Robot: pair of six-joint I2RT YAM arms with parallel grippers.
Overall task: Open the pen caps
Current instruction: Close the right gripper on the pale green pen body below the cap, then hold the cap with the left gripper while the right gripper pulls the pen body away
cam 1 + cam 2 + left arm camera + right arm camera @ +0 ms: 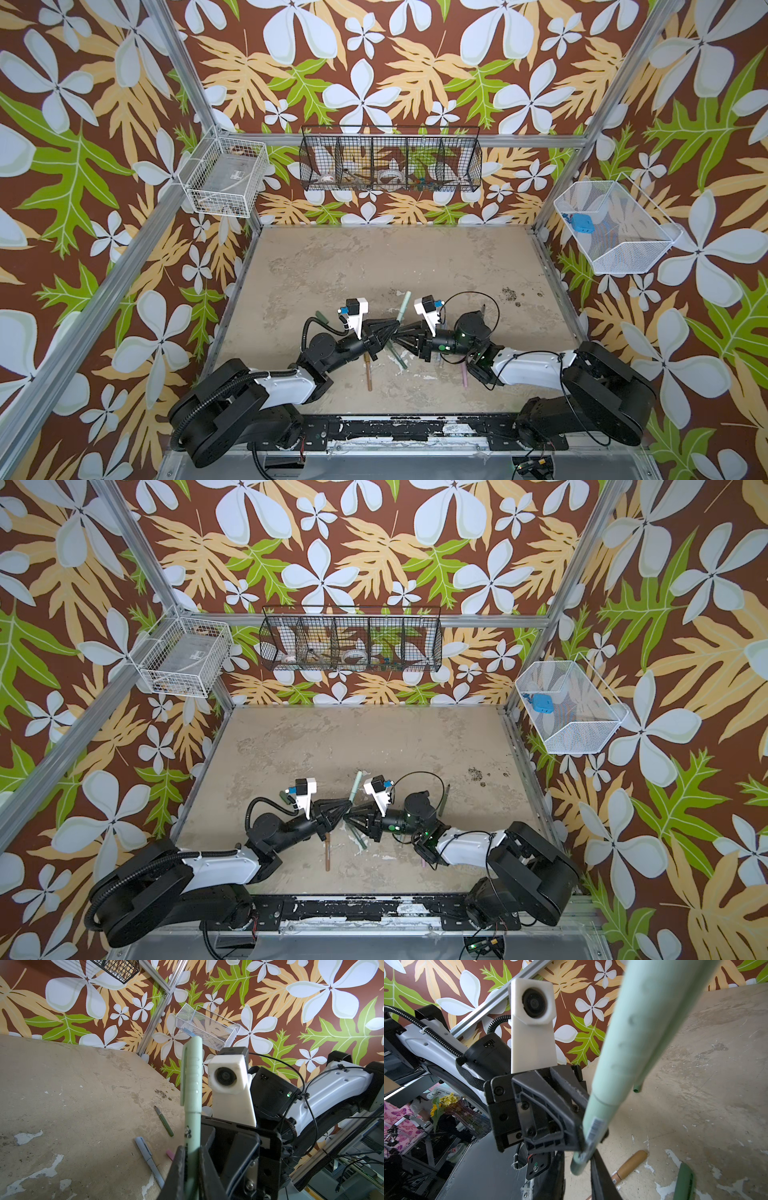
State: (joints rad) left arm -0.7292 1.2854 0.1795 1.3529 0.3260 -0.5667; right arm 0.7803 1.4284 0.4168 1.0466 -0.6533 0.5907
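1. Right now the sage-green matte tube cap point(192, 1072), clip down one side, sits fully seated on its sage-green pen barrel point(191, 1136). The pen is held off the mottled tan bench point(374, 257) near its front middle, cap end uppermost and leaning a little.
2. My left end effector point(192, 1167) is clamped narrow on the barrel a little below the cap's lip, a jaw on either side.
3. My right end effector point(400, 333) points tip to tip at the left one, just beside that grip. The right wrist view shows both of its fingers, still apart on either side of the pen's tail end.
4. I judge this to be the set-up for pulling this cap: one side anchors the barrel, and the other is about to take it over.
5. The right tips look low enough to me to take the barrel's tail end. The next move calls for closing them on the barrel there, then opening the left and moving it to take the cap while the right holds firm.
6. Further out on the bench lie a brown pen point(368, 372), a light blue capped pen point(148, 1159) and a slim dark green pen with a bare dark tip point(164, 1122), so more caps wait.
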